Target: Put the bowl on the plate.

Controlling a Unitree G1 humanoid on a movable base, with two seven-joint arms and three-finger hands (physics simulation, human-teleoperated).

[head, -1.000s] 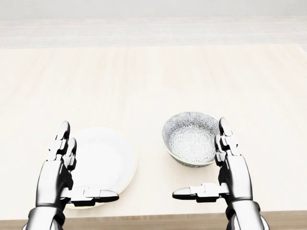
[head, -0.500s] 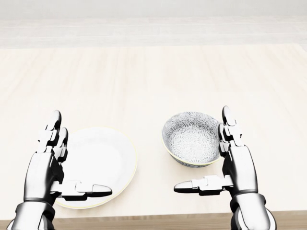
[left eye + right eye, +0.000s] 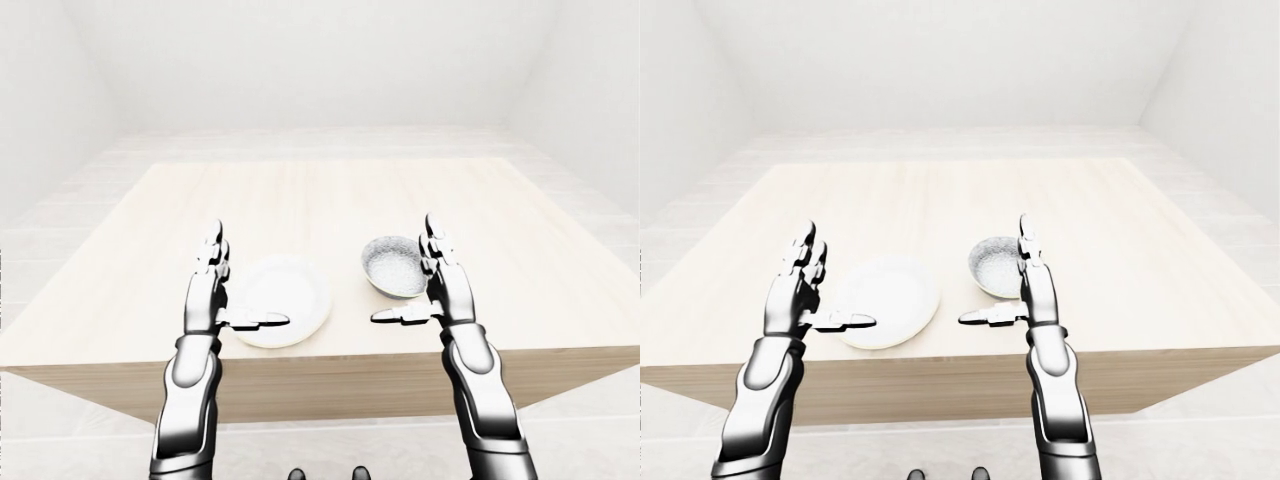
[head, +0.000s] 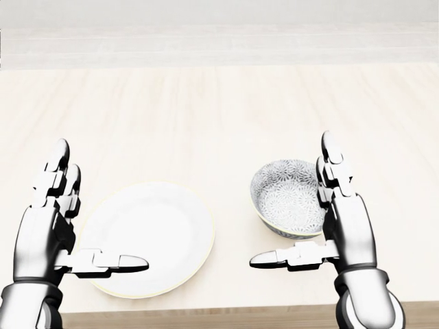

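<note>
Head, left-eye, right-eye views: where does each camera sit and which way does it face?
Head view: on the head, pitched down at plate and bowl; shows left robot hand and right robot hand.
Left-eye view: on the head, wider, takes in most of the table; adds both forearms.
Right-eye view: same, everything sits further left.
Shared: all show plate, bowl, both open robot hands.
</note>
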